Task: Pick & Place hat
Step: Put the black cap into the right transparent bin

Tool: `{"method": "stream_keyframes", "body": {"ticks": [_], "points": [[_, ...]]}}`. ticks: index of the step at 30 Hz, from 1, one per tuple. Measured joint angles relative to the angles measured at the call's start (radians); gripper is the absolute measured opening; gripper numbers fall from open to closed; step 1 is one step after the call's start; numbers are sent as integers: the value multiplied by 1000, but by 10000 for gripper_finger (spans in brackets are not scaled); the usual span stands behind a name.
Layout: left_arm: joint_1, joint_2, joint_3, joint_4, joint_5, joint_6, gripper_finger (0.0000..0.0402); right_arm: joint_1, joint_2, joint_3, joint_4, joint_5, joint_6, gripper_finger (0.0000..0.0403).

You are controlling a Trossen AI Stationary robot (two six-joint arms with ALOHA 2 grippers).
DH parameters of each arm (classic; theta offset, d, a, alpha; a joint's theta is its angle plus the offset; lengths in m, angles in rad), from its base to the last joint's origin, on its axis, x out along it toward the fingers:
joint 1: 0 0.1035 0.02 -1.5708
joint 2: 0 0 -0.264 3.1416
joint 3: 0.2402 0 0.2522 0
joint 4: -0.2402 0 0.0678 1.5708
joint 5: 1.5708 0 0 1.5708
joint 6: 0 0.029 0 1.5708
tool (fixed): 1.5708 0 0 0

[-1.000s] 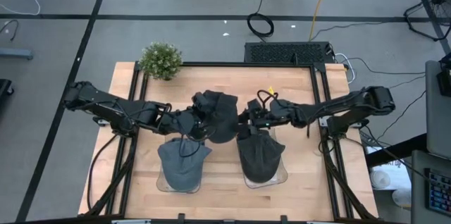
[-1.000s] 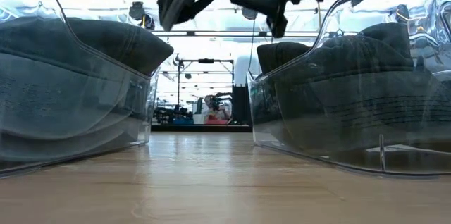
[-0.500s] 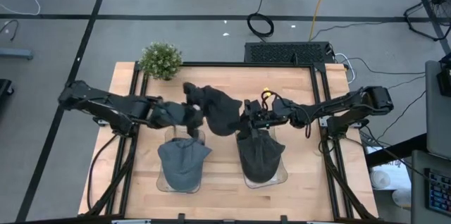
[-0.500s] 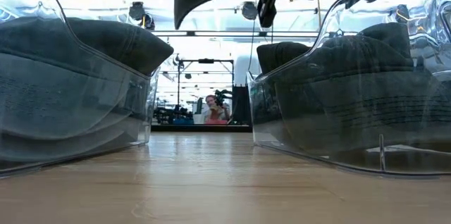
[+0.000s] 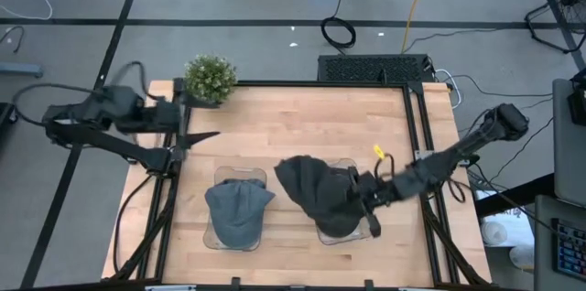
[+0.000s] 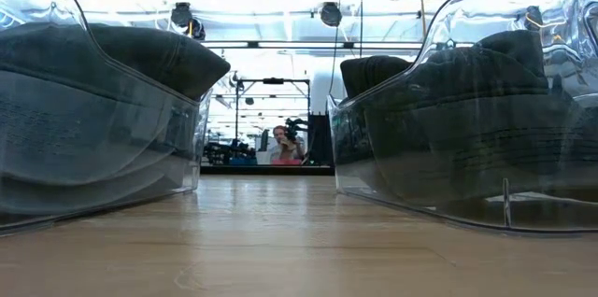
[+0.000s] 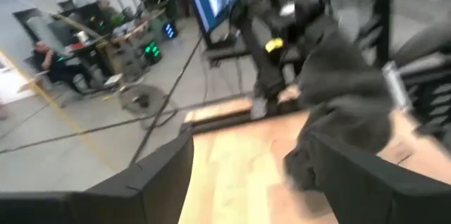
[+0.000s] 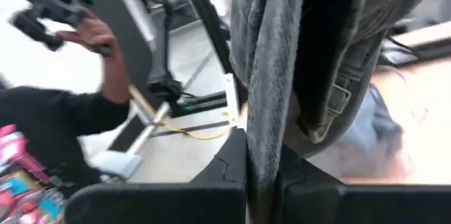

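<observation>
A dark grey hat (image 5: pixel 307 186) hangs from my right gripper (image 5: pixel 362 198), which is shut on it above the right clear tray (image 5: pixel 366 229). A second dark hat (image 5: pixel 341 220) lies in that tray, and a lighter grey hat (image 5: pixel 238 210) lies in the left clear tray (image 5: pixel 209 238). The held hat also shows in the left wrist view (image 7: pixel 331 104) and the right wrist view (image 8: pixel 271 48). My left gripper (image 5: pixel 194 119) stands open at the table's far left, by the plant, with nothing between its fingers (image 7: pixel 162 178). My right gripper pinches a bunched fold of the hat's cloth (image 8: pixel 262 136) between its two fingers. The fingers come at it slanting from the table's right side. The hat's crown (image 5: pixel 300 181) spreads out left of the fingers, over the right tray. Whether it rests on the hat below cannot be told.
A potted plant (image 5: pixel 209 79) stands at the far left corner, close to my left gripper. Bare wood (image 5: pixel 302 122) lies between the trays and the far edge. A person (image 8: pixel 63 132) stands beyond the table in the right wrist view.
My left gripper has opened, let go of the hat and drawn back toward the table's far left corner. My right gripper has shut on the hat and carried it from the table's middle toward the near edge, over the right tray.
</observation>
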Motion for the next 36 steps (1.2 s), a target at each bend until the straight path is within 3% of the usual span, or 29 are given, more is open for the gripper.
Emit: {"method": "stream_keyframes", "body": {"ticks": [6,13,18,29,32,36], "points": [[-1,-78,-32,3,32,-38,294,183,108,-46,54,262,75,1],[-1,-108,-125,25,-82,-85,294,320,154,-139,109,443,155,1],[-1,-106,-160,60,-93,-88,294,360,151,-196,110,473,221,0],[-1,-100,-161,73,-96,-81,294,326,150,-359,137,496,395,4],[-1,-100,-161,71,-96,-81,294,319,152,-386,222,490,418,30],[-1,-100,-161,71,-131,-76,294,319,152,-393,332,476,388,94]]}}
